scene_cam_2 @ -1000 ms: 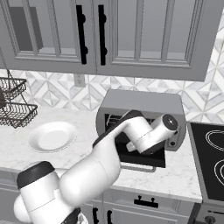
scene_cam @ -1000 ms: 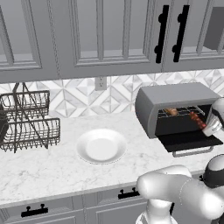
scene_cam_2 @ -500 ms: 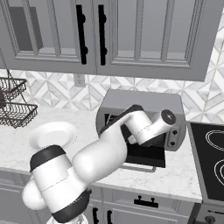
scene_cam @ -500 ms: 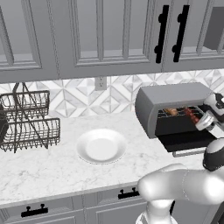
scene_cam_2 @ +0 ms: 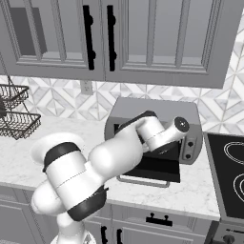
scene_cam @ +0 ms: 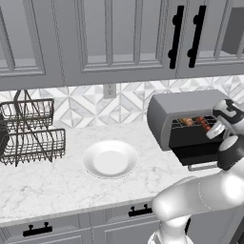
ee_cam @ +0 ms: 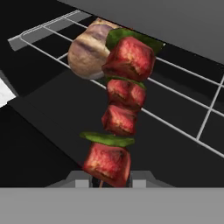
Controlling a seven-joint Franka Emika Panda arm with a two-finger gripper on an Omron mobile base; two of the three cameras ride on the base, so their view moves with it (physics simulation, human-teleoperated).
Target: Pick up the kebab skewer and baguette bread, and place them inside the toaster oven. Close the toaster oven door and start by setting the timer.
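The gripper is closed on the near end of the kebab skewer, its two dark tips pinching the stick just below the lowest meat chunk. The skewer reaches away from the hand into the toaster oven and sits over the wire rack, though whether it touches the rack is hard to tell. Four red meat chunks are threaded on it, with green slices between some of them.

At the skewer's far end, a rounded tan piece, probably the baguette bread, lies on the same rack.

The toaster oven door hangs open, folded down in front. The white arm stretches across to the oven, hand at its mouth.

One white plate sits on the marble counter, with one wire dish rack at the left.
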